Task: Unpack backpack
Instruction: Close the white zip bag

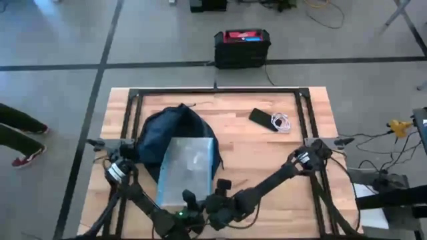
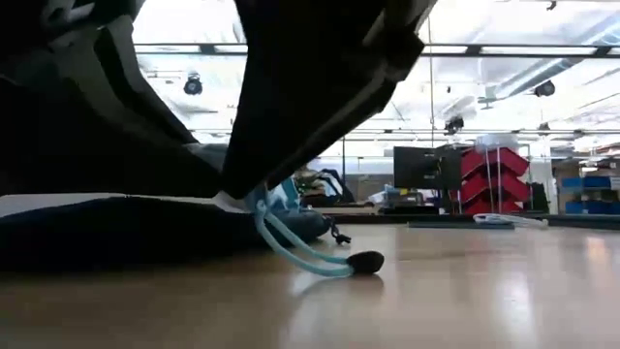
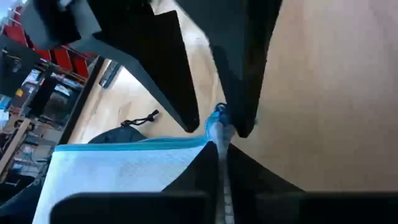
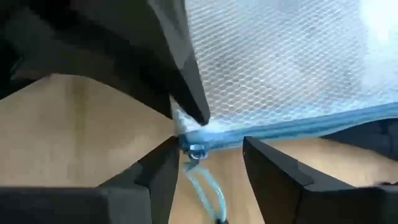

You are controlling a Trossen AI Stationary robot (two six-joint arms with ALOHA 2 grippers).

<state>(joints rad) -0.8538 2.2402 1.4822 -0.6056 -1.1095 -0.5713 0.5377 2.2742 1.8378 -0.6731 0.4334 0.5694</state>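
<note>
- The left claw [image 3: 219, 140] is pinching shut on the near corner of a pale mesh pouch [image 1: 188, 170], right beside the zipper pull [image 4: 196, 150]; judging from the hold, it is anchoring the pouch so the zipper can be run.
- The right claw [image 4: 205, 158] is standing half-wide, its two fingers [image 4: 163, 163] straddling the blue-trimmed edge and the pull without clamping it; it looks set for either taking or letting go of the pull, and I cannot tell which.
- The two claws are meeting tip to tip at the same corner, at the near edge of the worktop [image 1: 267, 153].
- A light-blue cord [image 2: 291, 247] with a dark toggle end is hanging from that corner beneath the claws and trailing onto the wood.
- The backpack [image 1: 167, 130] is lying flat beyond the claws, partly under the far end of the pouch, so the pouch appears to be already mostly drawn out of it.
- A dark phone [image 1: 262, 119] and a small coil of white cable [image 1: 281, 122] are lying side by side, off to the right arm's side and farther away.
- A black box with a red top [image 1: 241, 45] is sitting on the floor past the worktop.
- A person's legs are showing on the floor on the left arm's side.
</note>
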